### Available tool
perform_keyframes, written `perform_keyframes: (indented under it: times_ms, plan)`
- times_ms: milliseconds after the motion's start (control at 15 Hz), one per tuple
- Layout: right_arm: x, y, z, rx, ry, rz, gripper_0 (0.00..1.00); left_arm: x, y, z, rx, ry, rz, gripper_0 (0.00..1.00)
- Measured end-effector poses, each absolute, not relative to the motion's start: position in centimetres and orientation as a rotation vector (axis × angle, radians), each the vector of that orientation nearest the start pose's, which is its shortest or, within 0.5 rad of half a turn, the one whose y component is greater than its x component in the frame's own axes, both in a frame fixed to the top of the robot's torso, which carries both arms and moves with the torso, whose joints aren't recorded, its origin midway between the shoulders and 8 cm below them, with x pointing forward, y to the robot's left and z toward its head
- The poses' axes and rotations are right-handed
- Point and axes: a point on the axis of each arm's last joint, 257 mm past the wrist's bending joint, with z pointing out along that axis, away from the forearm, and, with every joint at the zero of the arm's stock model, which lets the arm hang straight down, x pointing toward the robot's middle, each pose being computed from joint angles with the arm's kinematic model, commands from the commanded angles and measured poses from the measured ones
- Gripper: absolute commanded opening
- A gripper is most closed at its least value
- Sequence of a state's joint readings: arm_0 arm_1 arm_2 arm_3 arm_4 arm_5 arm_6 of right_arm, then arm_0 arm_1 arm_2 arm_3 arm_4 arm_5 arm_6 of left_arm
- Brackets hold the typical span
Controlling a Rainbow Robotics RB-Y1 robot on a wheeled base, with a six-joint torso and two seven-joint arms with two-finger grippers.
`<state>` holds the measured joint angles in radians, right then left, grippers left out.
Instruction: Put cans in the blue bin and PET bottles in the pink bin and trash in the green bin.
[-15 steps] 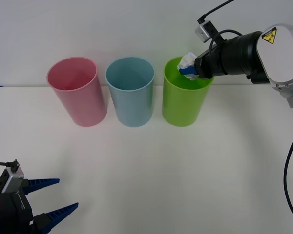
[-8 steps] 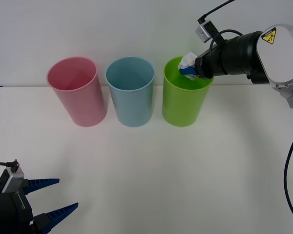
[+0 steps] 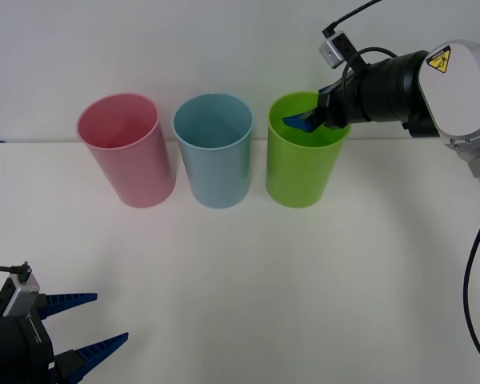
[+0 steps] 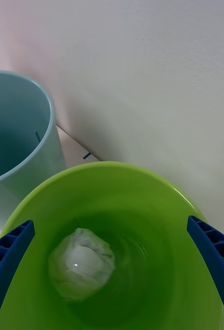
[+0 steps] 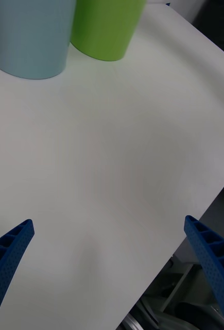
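Down at the bottom of the green bin [image 4: 142,206] lies the trash [image 4: 81,264] — a moment ago we held it. Our right gripper [image 3: 302,121], fingers now apart, hangs over the rim; the left gripper [image 3: 84,326] waits open, low by the table's near edge.

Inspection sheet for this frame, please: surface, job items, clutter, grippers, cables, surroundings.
Surface: white table, bare in front of the bins.
Job's things: pink bin, blue bin, green bin stand in a row; trash lies inside the green bin.
Clutter: nothing seen.
Grippers: right gripper open over the green bin's mouth; left gripper open, parked at the near edge.
Cables: black cable along the right arm.
Surroundings: plain white wall.
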<state>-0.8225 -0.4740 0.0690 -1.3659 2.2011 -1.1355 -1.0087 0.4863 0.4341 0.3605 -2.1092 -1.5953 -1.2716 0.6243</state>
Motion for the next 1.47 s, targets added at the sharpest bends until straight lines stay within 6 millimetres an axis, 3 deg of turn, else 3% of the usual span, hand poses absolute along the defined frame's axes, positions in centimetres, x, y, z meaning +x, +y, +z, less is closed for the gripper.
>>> perform_keyframes:
  times_ms: [133, 400, 667, 1000, 1467]
  plan:
    - [62.5, -12.0, -7.3, -0.867, 1.902, 0.3, 1.0, 28.5, 23.5, -25.2, 0.705, 2.028, -0.678, 1.0]
    - [61.2, -12.1, -2.5, -0.85, 1.799, 0.385, 1.0, 28.5, 23.5, -25.2, 0.705, 2.028, -0.678, 1.0]
    - [56.6, -14.7, -0.1, -0.843, 1.696, 0.476, 1.0, 28.5, 23.5, -25.2, 0.705, 2.028, -0.678, 1.0]
    - [49.3, -18.2, -3.3, -0.861, 1.627, 0.499, 1.0, 28.5, 23.5, -25.1, 0.706, 2.028, -0.678, 1.0]
    - [41.9, -20.7, -10.8, -0.936, 1.613, 0.474, 1.0, 28.5, 23.5, -25.2, 0.705, 2.028, -0.678, 1.0]
